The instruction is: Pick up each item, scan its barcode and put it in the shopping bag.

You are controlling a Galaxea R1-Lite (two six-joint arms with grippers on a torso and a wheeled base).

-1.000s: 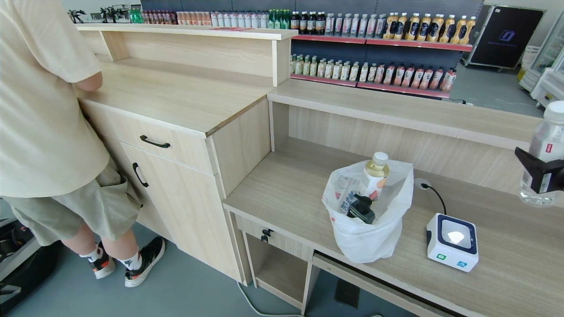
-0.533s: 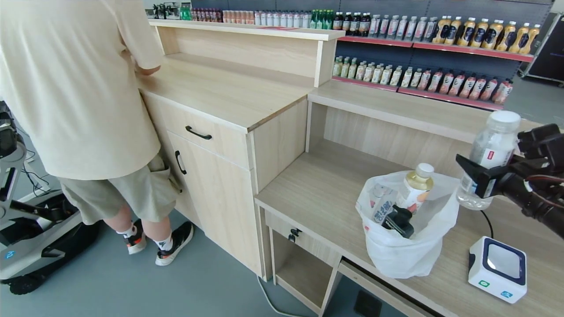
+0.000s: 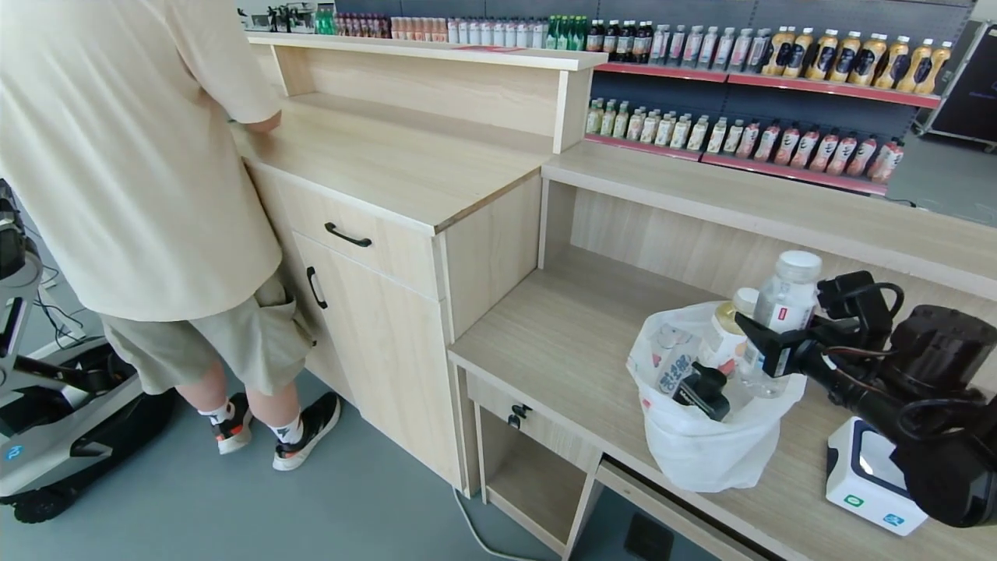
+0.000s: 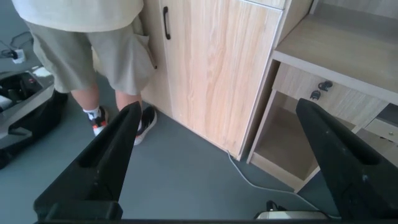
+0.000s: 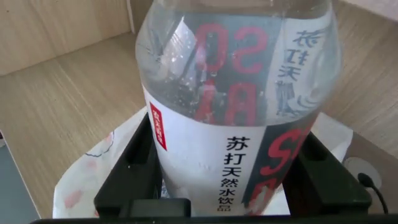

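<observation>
Our right gripper (image 3: 767,354) grips the clear soda-water bottle (image 3: 780,315) upright, just over the mouth of the white shopping bag (image 3: 701,448) near the counter's (image 3: 561,335) front edge, with the scanner (image 3: 857,485) beside the bag. We judge bagging is in hand; next we lower it straight in, then let go.

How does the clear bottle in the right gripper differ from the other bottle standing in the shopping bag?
The clear bottle looks transparent; the bag bottle is pale yellowish. The clear bottle is clamped in the right gripper at the mouth of the shopping bag; the bag bottle stands inside, ungripped. Both are upright with white caps.
</observation>
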